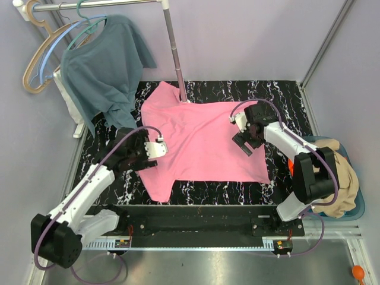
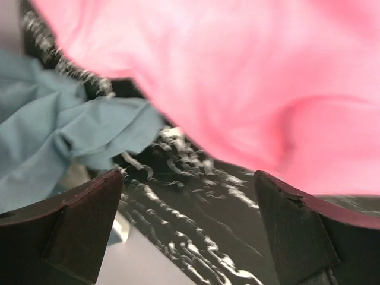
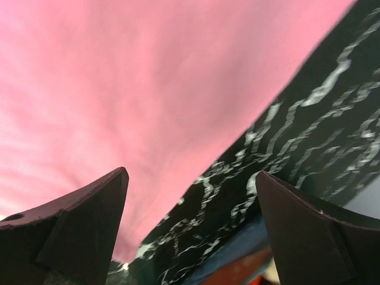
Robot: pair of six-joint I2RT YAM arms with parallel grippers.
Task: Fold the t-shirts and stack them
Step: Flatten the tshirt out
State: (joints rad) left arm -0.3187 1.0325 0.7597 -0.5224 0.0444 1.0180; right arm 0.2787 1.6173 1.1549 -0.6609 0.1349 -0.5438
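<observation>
Sprawling flat mid-way across the worktop [image 1: 285, 95] lay pink t-shirt [image 1: 202, 142]. Left gripper [image 2: 187, 178] stood wide, empty, at its left edge; right gripper [image 3: 191, 175] likewise over its right edge. Tan t-shirt [image 1: 343, 178] sat heaped in blue bin [image 1: 358, 212] beyond worktop's right edge.

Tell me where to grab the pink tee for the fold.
Probably its edges: the pink t-shirt lies flat, so only the rim can be pinched. Bring the left gripper in from the left edge and the right gripper from the right edge; both jaws are open.
</observation>
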